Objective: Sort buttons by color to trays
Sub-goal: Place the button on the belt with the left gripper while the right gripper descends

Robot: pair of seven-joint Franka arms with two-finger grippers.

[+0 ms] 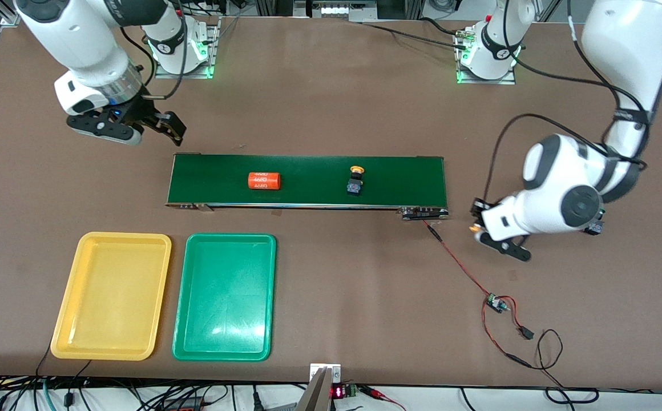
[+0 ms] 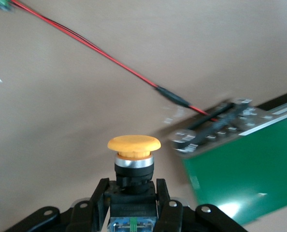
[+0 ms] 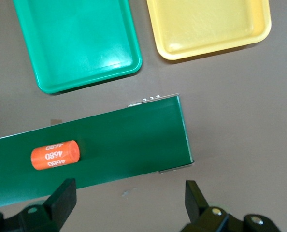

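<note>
I see a brown table (image 1: 331, 103) with aluminium frame posts along its edge by the arm bases and a run of cables along the edge nearest the front camera. A long dark-green belt (image 1: 308, 180) lies across the middle. On it lie an orange cylinder (image 1: 265, 181) marked 4680, toward the right arm's end, and a yellow-capped button (image 1: 355, 181), toward the left arm's end. Nearer the front camera than the belt, the yellow tray (image 1: 111, 295) and the green tray (image 1: 224, 297) lie side by side; I see nothing in either.

A red-and-black wire (image 1: 456, 264) runs from the belt's end at the left arm's side to a small circuit board (image 1: 496, 303) on the table.

My left gripper (image 1: 478, 224) hangs over bare table just off that end of the belt, its fingers (image 2: 101, 195) pinching the dark body of a second yellow button (image 2: 133, 166), cap pointing away from the wrist. My right gripper (image 1: 137, 128) waits above the table by the belt's other end, fingers (image 3: 62, 199) spread wide and holding nothing.
</note>
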